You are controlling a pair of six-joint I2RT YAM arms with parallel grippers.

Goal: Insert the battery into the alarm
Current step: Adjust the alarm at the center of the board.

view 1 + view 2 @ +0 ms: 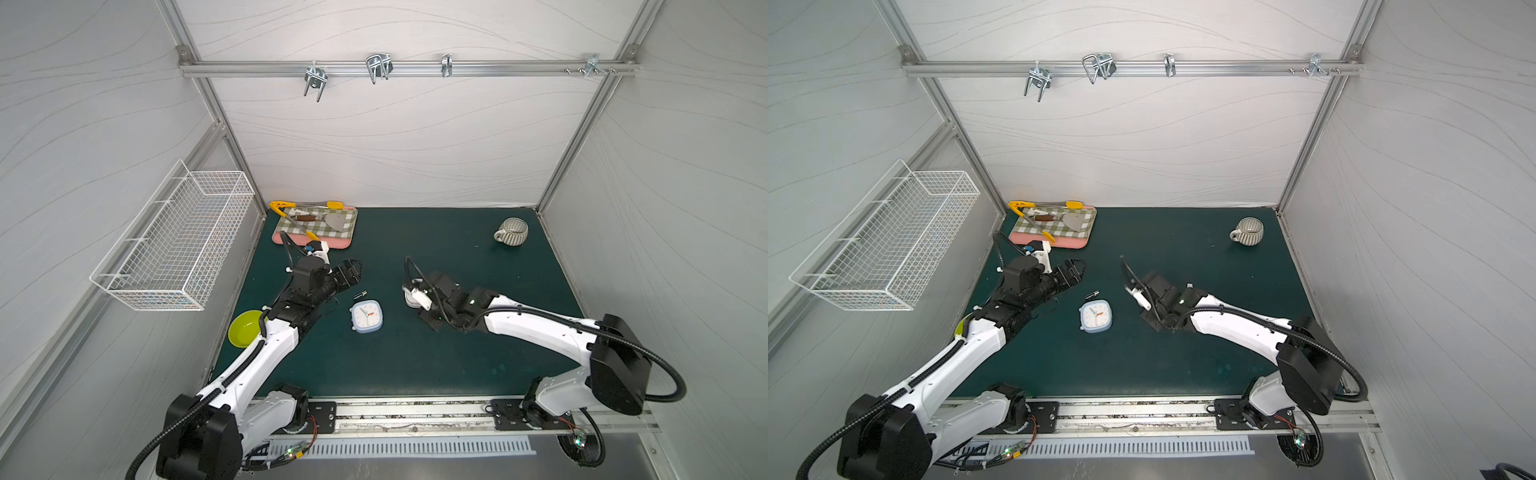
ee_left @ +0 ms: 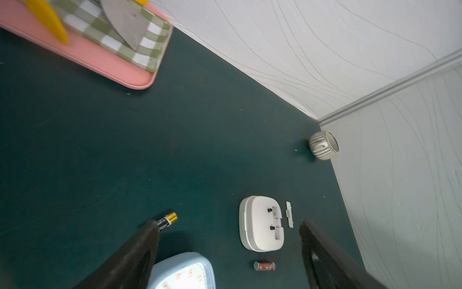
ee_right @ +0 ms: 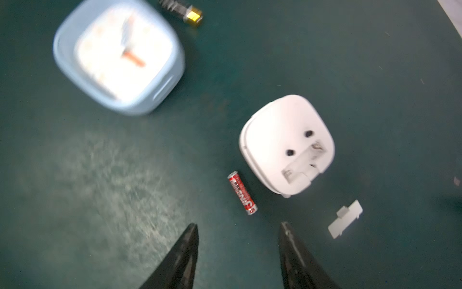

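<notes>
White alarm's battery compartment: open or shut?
Open, empty: small white cover lies apart from the white square alarm; red cylindrical battery lies outside.

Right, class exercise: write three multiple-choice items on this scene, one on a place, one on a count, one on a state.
1. Red battery relative to the white clock: A inside it; B beside it on the mat; C on top of it.
2. Batteries in view: A one; B four; C two.
3. The white clock's bay: A open, empty; B covered; C open, filled.

B: it lies on the mat, apart from the clock.
C: the red one plus a black-gold battery.
A: the cover lies off to the side and the bay is bare.
</notes>
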